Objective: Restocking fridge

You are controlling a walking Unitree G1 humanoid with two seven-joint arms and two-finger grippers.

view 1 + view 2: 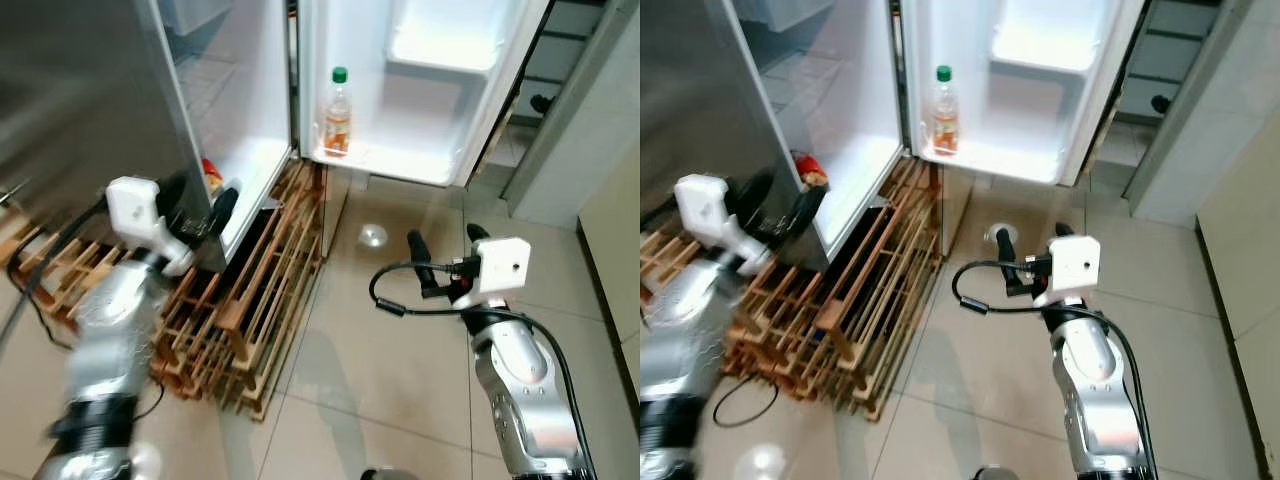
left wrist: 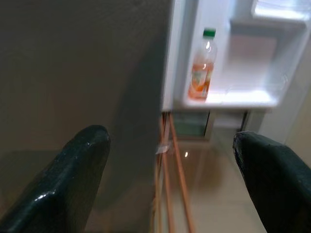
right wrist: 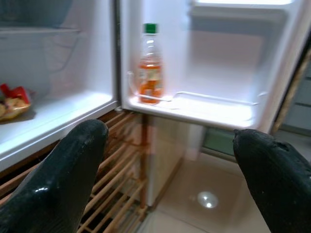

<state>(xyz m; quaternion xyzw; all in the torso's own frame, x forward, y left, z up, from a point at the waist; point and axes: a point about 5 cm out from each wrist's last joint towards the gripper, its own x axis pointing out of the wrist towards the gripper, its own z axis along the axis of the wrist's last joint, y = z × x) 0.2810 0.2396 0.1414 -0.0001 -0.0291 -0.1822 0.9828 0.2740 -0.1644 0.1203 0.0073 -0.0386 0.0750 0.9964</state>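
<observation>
Right pincer (image 1: 447, 239) spread, empty | bottle (image 1: 338, 112) in door shelf | left pincer (image 2: 170, 189) spread

One bottle (image 1: 337, 112) with a green cap — ahead of both pairs of fingers, on the open door's shelf (image 1: 385, 162). One red-and-yellow packet (image 3: 13, 102) inside the fridge; two wooden pallets (image 1: 255, 310) — below the left fingers.

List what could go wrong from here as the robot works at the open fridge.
1. The left gripper, open, sits close to the grey fridge side wall; a swing might knock it.
2. The bottle stands alone at the door shelf end; a careless reach could topple it.
3. The wooden rack lies by the fridge, a possible trip hazard.
</observation>
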